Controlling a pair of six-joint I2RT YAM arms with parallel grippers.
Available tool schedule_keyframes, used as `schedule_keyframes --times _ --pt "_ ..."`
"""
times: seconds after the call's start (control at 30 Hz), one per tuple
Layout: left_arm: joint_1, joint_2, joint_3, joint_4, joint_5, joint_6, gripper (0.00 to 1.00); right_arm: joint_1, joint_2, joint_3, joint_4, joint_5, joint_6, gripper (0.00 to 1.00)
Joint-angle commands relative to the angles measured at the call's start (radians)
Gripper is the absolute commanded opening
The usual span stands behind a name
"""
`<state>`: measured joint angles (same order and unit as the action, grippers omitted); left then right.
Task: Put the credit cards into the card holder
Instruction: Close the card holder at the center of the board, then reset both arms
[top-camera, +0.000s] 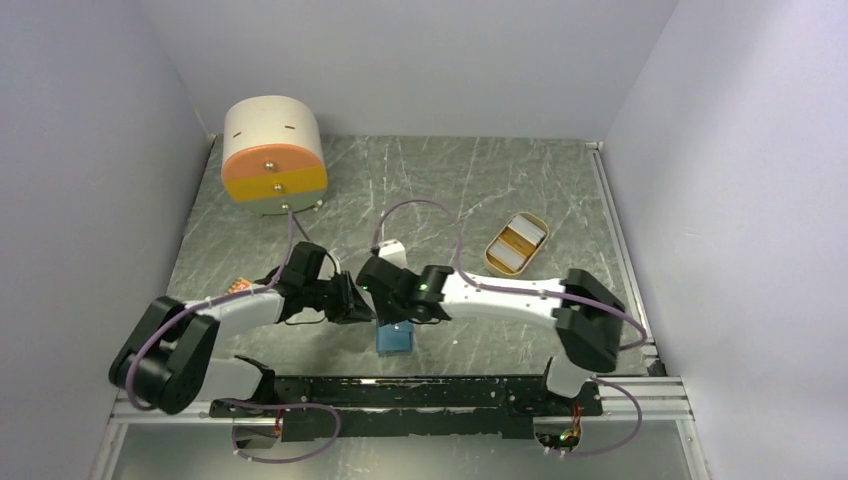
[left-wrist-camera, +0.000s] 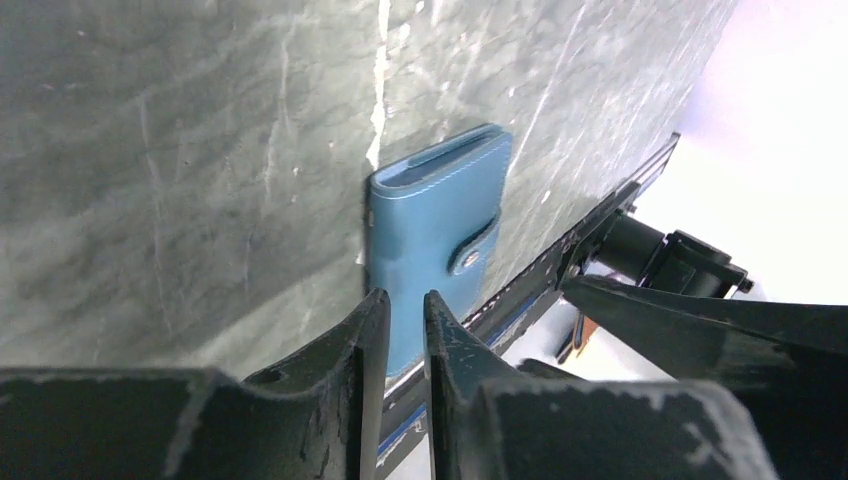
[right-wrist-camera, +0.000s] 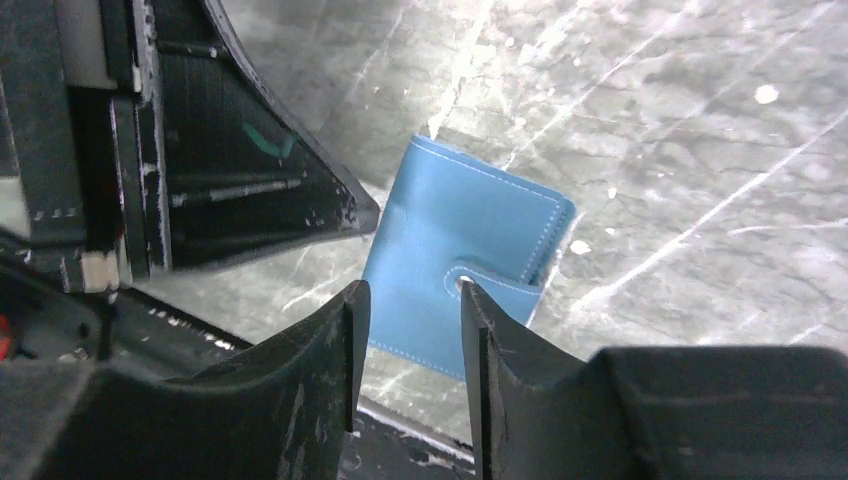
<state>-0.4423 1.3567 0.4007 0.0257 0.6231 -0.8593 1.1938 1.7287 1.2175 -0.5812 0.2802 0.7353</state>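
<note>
Item: card holder (right-wrist-camera: 455, 270), a blue wallet, lying flat and closed on the table (top-camera: 450, 190) near the front edge, its tab across the fold and, by the look of it, snapped down. Item: credit cards (top-camera: 520, 240), whitish and orange-yellow, lying in the oval tan tray (top-camera: 492, 258) at the right, well apart from the wallet; none is to be seen at the wallet. Item: left gripper (left-wrist-camera: 405, 298), fingers drawn to a narrow gap with nothing between them, poised just beside the wallet's far left corner. Item: right gripper (right-wrist-camera: 410, 288), fingers moderately apart and empty, hanging over the wallet with the snap showing just by one fingertip; whether it touches the leather cannot be told. Item: round cream drum with an orange front (top-camera: 272, 155), far left corner, not concerned. Step in hand, as judged: letting go of the shut wallet and backing away from it. Next move calls for both grippers to draw back, leaving the wallet closed.
</note>
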Motion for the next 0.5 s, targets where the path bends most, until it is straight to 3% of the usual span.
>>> schedule_keyframes --times 0.0,0.03,0.1,0.23,0.27,0.3,0.33,0.37,0.47 --pt "-0.006 -0.118 0.075 -0.167 -0.121 0.042 0.27 -0.015 -0.172 -0.110 0.145 0.038 -0.032 0.45" --pt "-0.005 -0.155 0.092 -0.198 -0.134 0.050 0.29 -0.016 -0.208 -0.132 0.164 0.062 -0.026 0.51" --pt "-0.006 -0.251 0.144 -0.297 -0.192 0.075 0.45 -0.015 -0.286 -0.170 0.204 0.099 -0.024 0.64" --pt "-0.006 -0.402 0.318 -0.499 -0.301 0.151 0.65 -0.016 -0.416 -0.217 0.251 0.179 -0.025 0.78" --pt "-0.006 -0.428 0.365 -0.538 -0.323 0.170 0.69 -0.016 -0.439 -0.218 0.249 0.198 -0.020 0.85" --pt "-0.006 -0.453 0.405 -0.574 -0.340 0.190 0.74 -0.016 -0.456 -0.218 0.243 0.217 -0.014 0.97" --pt "-0.005 -0.472 0.451 -0.602 -0.355 0.213 0.81 -0.016 -0.471 -0.218 0.231 0.240 -0.006 1.00" --pt "-0.005 -0.489 0.488 -0.625 -0.373 0.233 0.96 -0.016 -0.483 -0.213 0.214 0.266 0.005 1.00" --pt "-0.006 -0.546 0.591 -0.670 -0.412 0.321 0.99 -0.016 -0.513 -0.185 0.150 0.339 0.060 1.00"
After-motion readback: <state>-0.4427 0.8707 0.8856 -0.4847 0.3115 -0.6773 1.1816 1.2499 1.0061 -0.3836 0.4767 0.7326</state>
